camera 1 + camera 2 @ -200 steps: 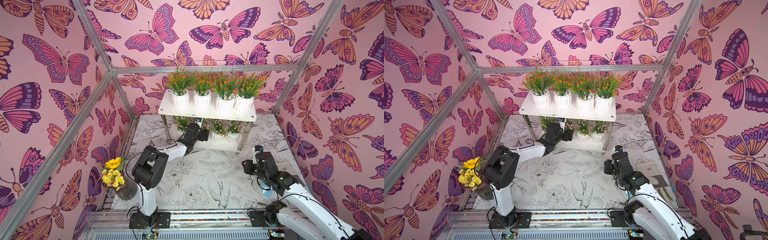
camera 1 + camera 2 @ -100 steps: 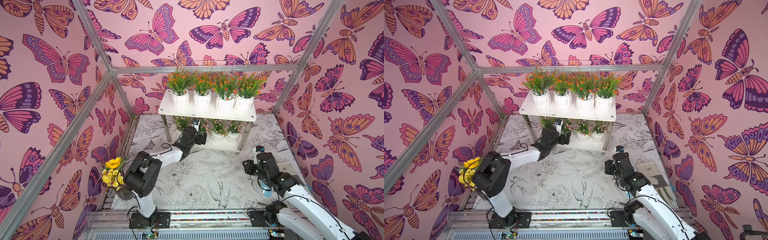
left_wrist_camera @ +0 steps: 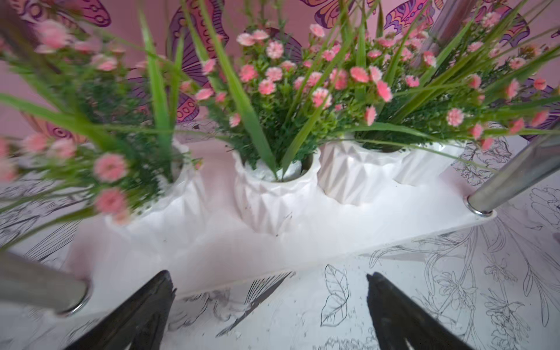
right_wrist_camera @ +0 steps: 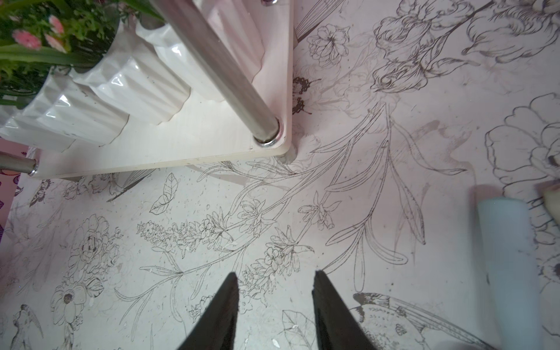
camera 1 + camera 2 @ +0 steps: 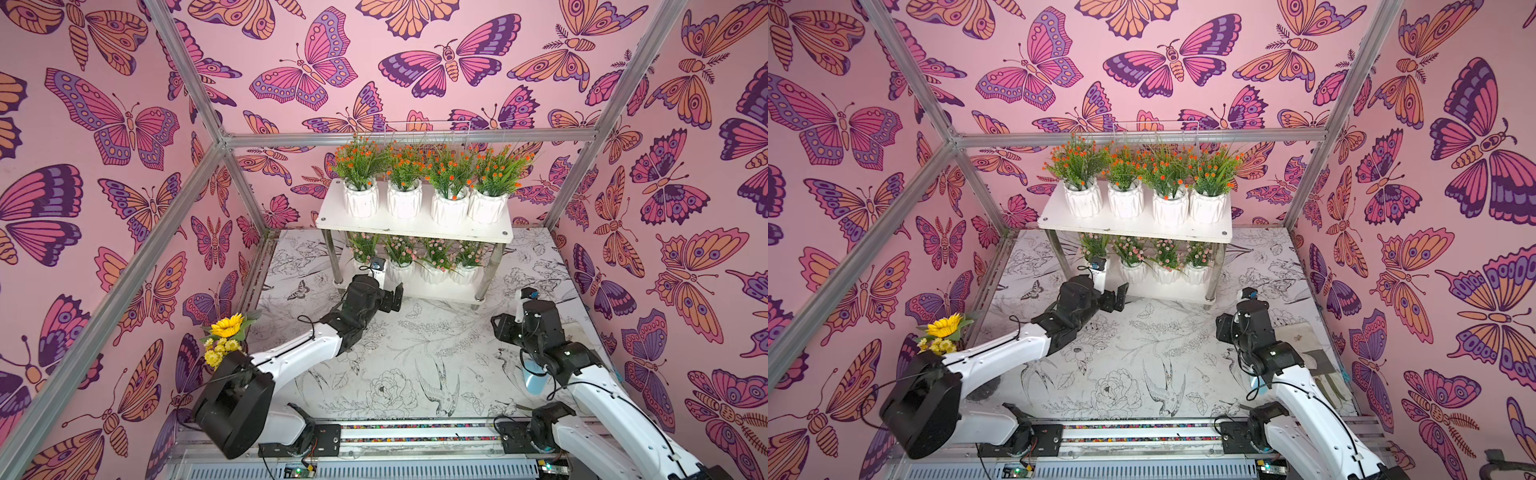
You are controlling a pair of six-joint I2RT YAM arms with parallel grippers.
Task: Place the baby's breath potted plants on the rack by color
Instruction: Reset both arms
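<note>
- Pink butterfly-print walls all round; worktop covered in black line drawings of flowers and birds.
- Rack at the worktop's far edge, near the middle.
- Upper board: four orange baby's breath potted plants in a close row.
- Lower board: four pink baby's breath potted plants, likewise in a row.
- Left gripper spread wide, holding nothing, low over the worktop just off the lower board's front edge, toward its left corner.
- Right gripper partly parted, empty, over bare worktop off the board's right front corner.
- No pot visible on the worktop itself; sorting by colour looks complete.
- Step in hand, as judged: clearing away from the rack after the final placement.
- Next move probably calls for drawing both arms straight back toward the near edge, clear of trailing leaves and metal legs.
</note>
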